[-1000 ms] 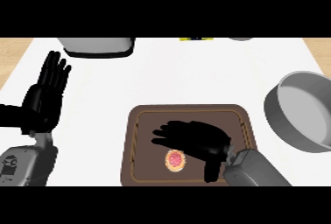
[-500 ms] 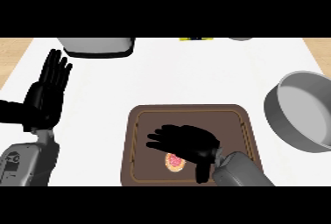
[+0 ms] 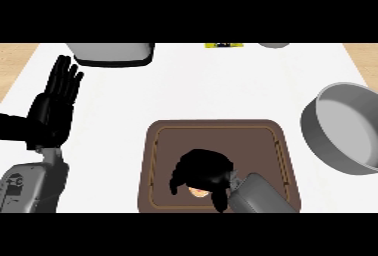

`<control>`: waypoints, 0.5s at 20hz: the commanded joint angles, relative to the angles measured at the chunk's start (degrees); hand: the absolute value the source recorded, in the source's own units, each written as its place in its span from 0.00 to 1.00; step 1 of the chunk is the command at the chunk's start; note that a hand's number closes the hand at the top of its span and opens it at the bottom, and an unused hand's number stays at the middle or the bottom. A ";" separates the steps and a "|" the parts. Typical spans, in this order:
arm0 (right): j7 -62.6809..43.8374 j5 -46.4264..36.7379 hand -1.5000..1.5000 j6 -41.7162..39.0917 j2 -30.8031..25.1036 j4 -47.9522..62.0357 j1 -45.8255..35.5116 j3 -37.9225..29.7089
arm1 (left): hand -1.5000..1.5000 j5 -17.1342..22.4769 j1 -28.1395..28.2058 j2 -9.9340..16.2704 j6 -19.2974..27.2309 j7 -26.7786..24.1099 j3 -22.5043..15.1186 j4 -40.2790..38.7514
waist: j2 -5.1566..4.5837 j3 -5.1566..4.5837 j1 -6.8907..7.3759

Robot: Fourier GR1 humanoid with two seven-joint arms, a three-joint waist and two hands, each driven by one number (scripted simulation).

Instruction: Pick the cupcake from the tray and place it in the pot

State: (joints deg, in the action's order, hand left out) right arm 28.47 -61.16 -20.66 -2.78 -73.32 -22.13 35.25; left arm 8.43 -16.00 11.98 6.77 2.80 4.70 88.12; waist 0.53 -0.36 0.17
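White counter (image 3: 207,85) ran out ahead of me, with pale wood showing at its far left and far right corners. My right hand (image 3: 203,171) hung low over the near half of the brown tray (image 3: 221,131), palm down, its fingers curled downward round the cupcake (image 3: 198,191). Only a small orange sliver of the cupcake showed under the near edge of the hand, so I could see the fingers bent about it but not whether it had left the tray floor. My grey right forearm (image 3: 258,196) came in from the near edge, slanting up to the left across the tray's near right part.

Beyond the hand, the far half of the tray lay bare up to its raised rim. The grey pot (image 3: 347,130) stood to the right of the tray, apart from it, its mouth open, partly cut off by the right edge.

My left hand (image 3: 53,107) rested at the far left, open, fingers straight and pointing away, well apart from the tray. A grey rounded vessel (image 3: 111,52) sat at the far edge, and a small yellow and black item (image 3: 225,45) lay beside it to the right.
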 commanded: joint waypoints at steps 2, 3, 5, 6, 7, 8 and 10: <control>2.54 -1.44 1.00 5.38 2.67 3.85 0.36 2.55 | 0.50 -0.22 0.74 0.16 -0.43 0.84 0.62 1.26 | -0.55 0.36 0.14; 3.09 -2.36 1.00 4.95 2.68 3.53 1.30 2.50 | 0.50 -0.71 -1.00 -1.00 0.79 1.86 -0.07 1.06 | -0.54 0.36 -0.02; 4.35 -3.65 1.00 6.98 2.43 4.20 2.08 2.36 | 0.50 0.89 1.27 0.33 -2.56 -2.40 2.06 -1.55 | -0.57 0.35 -0.04; 1.19 -2.45 1.00 7.88 2.71 3.90 1.34 3.72 | 0.50 -0.26 2.01 -0.69 -1.88 -3.41 1.09 -1.22 | -0.57 0.36 0.06; 3.93 -3.49 1.00 6.68 2.65 4.08 1.41 0.69 | 0.50 -0.25 2.49 0.06 -1.66 -0.19 1.00 1.95 | -0.52 0.36 0.03; 0.24 -3.01 1.00 9.14 2.72 2.03 3.74 4.67 | 0.50 -0.67 -1.31 -0.36 -0.32 1.64 0.71 0.38 | -0.53 0.37 -0.08; 1.05 -3.00 1.00 7.20 2.73 -0.69 0.75 0.02 | 0.50 -0.32 0.96 -1.73 -0.62 -0.08 0.48 0.41 | -0.51 0.36 -0.09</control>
State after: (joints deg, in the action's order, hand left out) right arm 30.28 -64.17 -15.77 -1.09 -73.69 -21.46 36.75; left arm 8.61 -15.45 11.65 5.54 2.63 5.88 88.15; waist 0.70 -0.47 0.00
